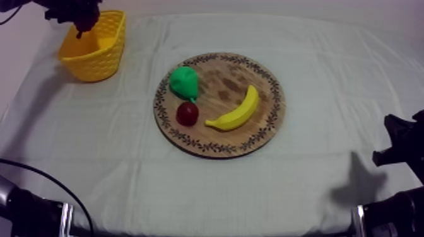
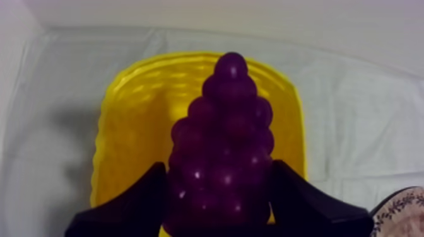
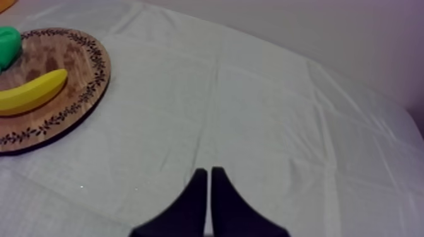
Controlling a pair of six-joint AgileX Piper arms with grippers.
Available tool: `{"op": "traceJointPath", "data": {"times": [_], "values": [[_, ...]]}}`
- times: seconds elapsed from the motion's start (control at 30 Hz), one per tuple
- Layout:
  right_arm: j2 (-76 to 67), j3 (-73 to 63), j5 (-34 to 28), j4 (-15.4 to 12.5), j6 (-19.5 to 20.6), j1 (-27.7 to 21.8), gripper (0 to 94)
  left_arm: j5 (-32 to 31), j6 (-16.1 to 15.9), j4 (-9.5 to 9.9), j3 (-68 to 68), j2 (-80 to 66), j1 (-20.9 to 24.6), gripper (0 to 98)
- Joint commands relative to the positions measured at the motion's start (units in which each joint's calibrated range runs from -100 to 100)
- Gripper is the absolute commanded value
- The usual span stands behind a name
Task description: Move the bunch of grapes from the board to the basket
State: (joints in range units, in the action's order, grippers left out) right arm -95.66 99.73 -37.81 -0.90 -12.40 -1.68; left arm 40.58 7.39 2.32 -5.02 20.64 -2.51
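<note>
Fingers (image 2: 135, 203) of left gripper (image 2: 219, 171): black, closed round the bunch of grapes (image 2: 227, 145), one on each flank of its broad end. Bunch of grapes: dark purple, clear of the wooden board (image 1: 222, 83), held directly above the open mouth of the yellow basket (image 2: 129, 129), narrow tip pointing toward the basket's far rim. Yellow basket: woven, standing upright on the cloth (image 1: 126, 176), well apart from the board, off its far left side. Left gripper in the top view: over the basket's rim, on the side away from the board. Right gripper (image 3: 209, 171): fingers (image 3: 194, 205) lying together as a narrow wedge, gripping nothing, above bare cloth well to the right of the board. On the board: pear (image 1: 184, 82), green, toward the left edge; small red fruit (image 1: 187, 113), just beside the pear on its near side; banana (image 1: 236, 111), lying aslant right of both.
</note>
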Motion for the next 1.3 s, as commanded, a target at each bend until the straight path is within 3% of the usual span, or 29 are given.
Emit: {"op": "traceJointPath", "data": {"times": [0.0, 0.27, 0.47, 0.6, 0.73, 0.87, 1.1, 1.27], "values": [[-0.01, 0.04, -0.01, 0.00, 0.02, 0.00, 0.2, -0.60, -0.08, 0.00, -0.41, 0.88, 0.18, 45.4], [-0.01, 0.04, -0.01, 0.00, 0.02, 0.00, 0.2, -3.00, 0.15, -0.08, -2.81, 2.10, 0.89, 46.4], [-0.01, 0.04, -0.01, 0.00, 0.02, 0.00, 0.2, -2.76, -2.09, -2.16, -4.23, 0.98, 1.02, 79.1], [-0.01, 0.04, -0.01, 0.00, 0.02, 0.00, 0.2, -2.62, -3.23, -2.78, -4.55, 0.06, 1.08, 85.4], [-0.01, 0.04, -0.01, 0.00, 0.02, 0.00, 0.2, -2.71, -4.17, -2.93, -5.04, -1.35, 1.13, 85.2], [-0.01, 0.04, -0.01, 0.00, 0.02, 0.00, 0.2, -3.85, -4.57, -2.77, -7.75, -4.36, 0.94, 79.6], [-0.01, 0.04, -0.01, 0.00, 0.02, 0.00, 0.2, -10.28, -4.59, -2.64, -21.46, -16.22, 0.42, 43.7], [-0.01, 0.04, -0.01, 0.00, 0.02, 0.00, 0.2, -11.93, -5.10, -2.16, -32.97, -28.44, 0.12, 27.1]]}}
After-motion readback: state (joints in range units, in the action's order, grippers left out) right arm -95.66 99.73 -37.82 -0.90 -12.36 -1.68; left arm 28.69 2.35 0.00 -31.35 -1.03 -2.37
